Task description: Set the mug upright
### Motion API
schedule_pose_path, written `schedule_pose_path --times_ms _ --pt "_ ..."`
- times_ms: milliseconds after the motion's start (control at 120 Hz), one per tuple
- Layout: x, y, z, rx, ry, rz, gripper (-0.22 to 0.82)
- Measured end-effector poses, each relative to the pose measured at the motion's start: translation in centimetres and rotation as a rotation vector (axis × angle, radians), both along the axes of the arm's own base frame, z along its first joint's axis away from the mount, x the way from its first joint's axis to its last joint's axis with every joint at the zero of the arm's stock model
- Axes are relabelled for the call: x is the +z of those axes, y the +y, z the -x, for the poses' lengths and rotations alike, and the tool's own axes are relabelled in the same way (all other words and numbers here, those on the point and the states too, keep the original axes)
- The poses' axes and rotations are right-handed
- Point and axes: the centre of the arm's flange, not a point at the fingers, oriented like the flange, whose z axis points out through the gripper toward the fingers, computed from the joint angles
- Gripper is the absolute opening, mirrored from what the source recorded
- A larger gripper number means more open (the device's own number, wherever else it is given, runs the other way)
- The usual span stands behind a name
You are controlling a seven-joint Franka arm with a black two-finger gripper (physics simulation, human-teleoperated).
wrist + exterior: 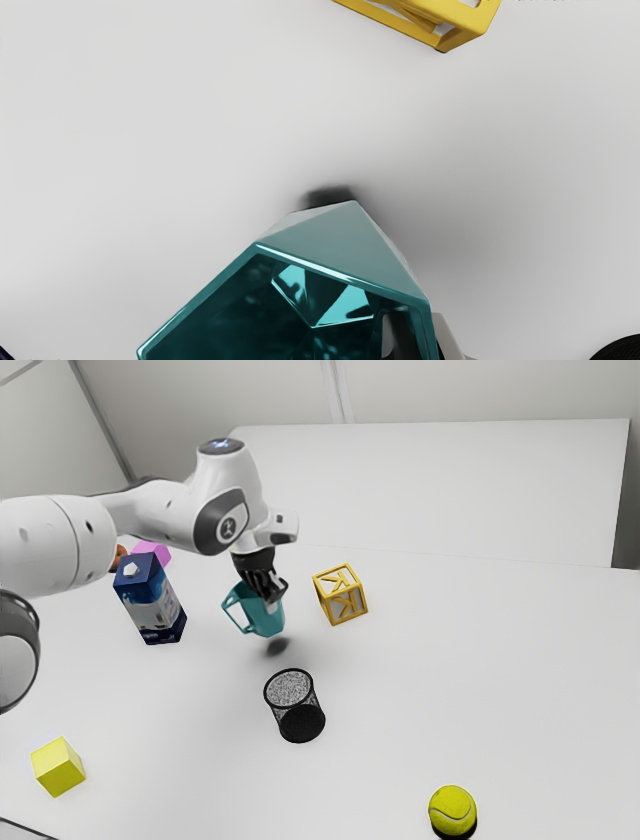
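Note:
Black gripper fingers reach down in the exterior view, where my gripper (270,598) is shut on the wall of the teal mug (262,619). The mug hangs above the table, slightly tilted, with its shadow apart below it and its handle toward the exterior view's left. Seen from the wrist, the faceted mug (345,235) turns its open mouth toward the camera. At the rim, the gripper (421,337) has one finger inside the mug and the other outside, with the wall between them.
A yellow letter block (341,595) stands near the mug on the exterior view's right, and a blue carton (150,600) on its left. Nearer the camera are a black mesh cup (295,706), a yellow cube (58,766) and a tennis ball (453,811). A pink block (152,551) sits behind the carton.

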Motion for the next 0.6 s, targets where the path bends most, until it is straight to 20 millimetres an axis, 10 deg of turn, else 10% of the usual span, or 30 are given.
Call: schedule_pose_path --times_ms 600 --pt "-3.8 -0.1 -0.6 0.168 0.018 0.001 -0.12"
